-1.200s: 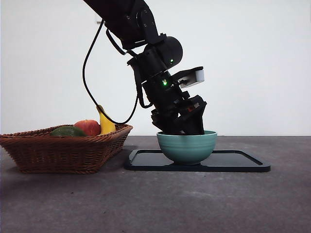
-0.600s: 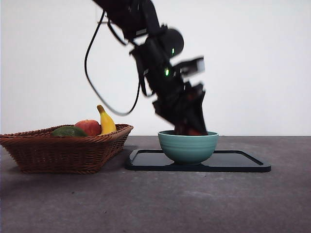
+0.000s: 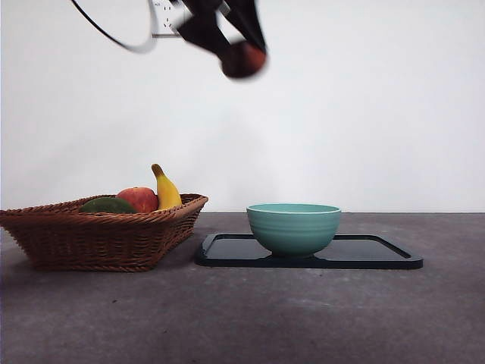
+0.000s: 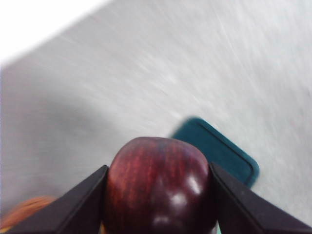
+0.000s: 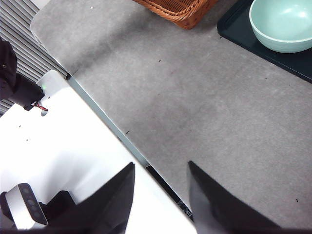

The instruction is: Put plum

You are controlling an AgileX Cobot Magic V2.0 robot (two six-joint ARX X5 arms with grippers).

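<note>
The plum (image 3: pixel 244 59) is dark maroon and hangs high above the table, blurred, near the top of the front view. My left gripper (image 3: pixel 236 47) is shut on it. In the left wrist view the plum (image 4: pixel 158 190) fills the space between the two black jaws of the left gripper (image 4: pixel 158 168), with the table far below. The right gripper (image 5: pixel 160 165) stands open with nothing in it, over the table's near edge.
A green bowl (image 3: pixel 293 227) stands on a black tray (image 3: pixel 379 254) and looks hollow from above (image 5: pixel 282 24). To its left, a wicker basket (image 3: pixel 98 235) holds a red apple (image 3: pixel 138 199), a banana (image 3: pixel 165 189) and a dark green fruit (image 3: pixel 106 205).
The left arm has risen from the bowl's mouth to the top of the front view, moving left, carrying the plum with it. The bowl now stands uncovered.
</note>
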